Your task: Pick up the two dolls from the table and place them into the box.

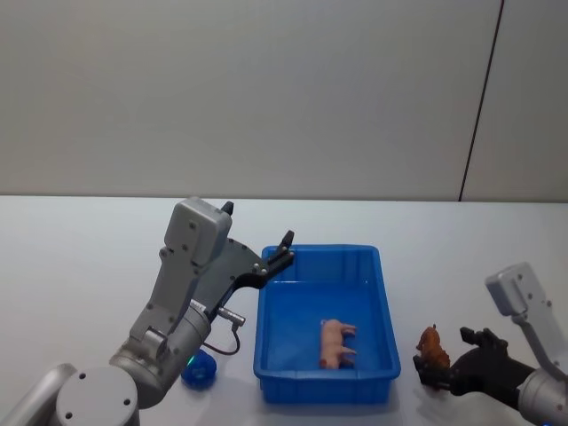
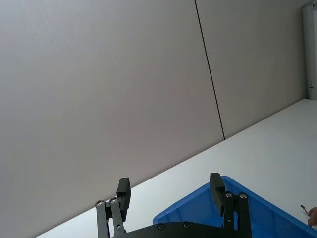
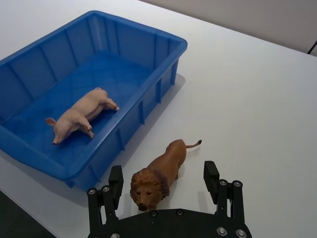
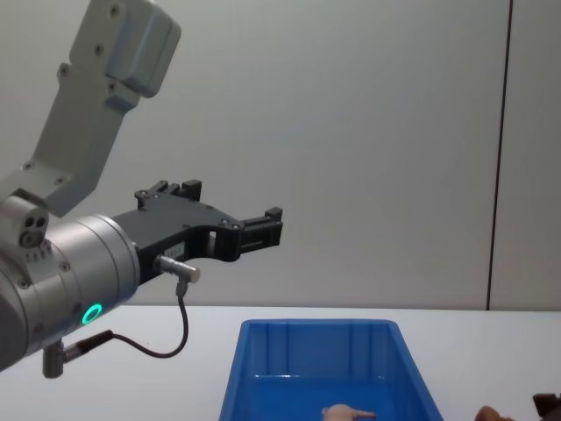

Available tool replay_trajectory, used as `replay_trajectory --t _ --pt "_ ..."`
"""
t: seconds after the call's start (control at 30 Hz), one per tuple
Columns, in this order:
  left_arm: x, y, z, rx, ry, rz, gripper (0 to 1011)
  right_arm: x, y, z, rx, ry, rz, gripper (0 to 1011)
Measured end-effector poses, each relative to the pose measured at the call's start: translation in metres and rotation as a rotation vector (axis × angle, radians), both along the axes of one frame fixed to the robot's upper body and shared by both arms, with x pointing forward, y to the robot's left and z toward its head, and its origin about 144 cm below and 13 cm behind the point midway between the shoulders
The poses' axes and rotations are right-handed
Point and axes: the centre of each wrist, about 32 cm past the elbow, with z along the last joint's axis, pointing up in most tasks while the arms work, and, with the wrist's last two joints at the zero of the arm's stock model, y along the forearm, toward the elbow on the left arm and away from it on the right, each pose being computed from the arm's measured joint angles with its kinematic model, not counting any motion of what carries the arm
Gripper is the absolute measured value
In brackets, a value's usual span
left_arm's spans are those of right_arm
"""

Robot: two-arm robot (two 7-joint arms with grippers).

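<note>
A peach pig doll [image 1: 337, 343] [image 3: 81, 115] [image 4: 349, 411] lies on its side on the floor of the blue box [image 1: 266, 328] [image 3: 143, 39] [image 4: 254, 368]. A brown lion doll [image 1: 432, 344] [image 3: 157, 173] stands on the white table [image 1: 89, 266] just right of the box. My right gripper [image 1: 444, 357] [image 3: 163, 181] is open and low at the table, its fingers [image 3: 116, 184] on either side of the lion's head without closing on it. My left gripper [image 1: 280, 253] [image 2: 170, 191] [image 4: 263, 228] is open and empty, raised above the box's far left corner.
The box [image 2: 237, 208] stands in the middle of the table near my body. A grey wall with a dark vertical seam [image 1: 479, 98] rises behind the table. Bare tabletop lies to the left, to the right and beyond the box.
</note>
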Motion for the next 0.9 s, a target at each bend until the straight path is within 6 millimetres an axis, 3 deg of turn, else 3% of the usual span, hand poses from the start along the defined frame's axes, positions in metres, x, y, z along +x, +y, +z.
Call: replay_trajectory --t 0.23,0.5,0.6,0.8,0.9 --pt "0.0 0.0 0.0 0.0 0.0 0.0 1001 0.003 0.004 -0.005 -0.006 0.012 0.01 976" --pt "0.0 0.0 0.0 0.0 0.0 0.0 1001 0.007 0.009 -0.009 -0.018 0.019 0.014 794" --pt "0.0 0.0 0.0 0.0 0.0 0.0 1002 0.009 0.011 -0.01 -0.027 0.022 0.011 663" --pt "0.0 0.0 0.0 0.0 0.0 0.0 1002 0.01 0.013 -0.01 -0.044 0.023 0.004 510" --pt "0.0 0.0 0.0 0.0 0.0 0.0 1002 0.009 0.014 -0.01 -0.051 0.022 0.0 475"
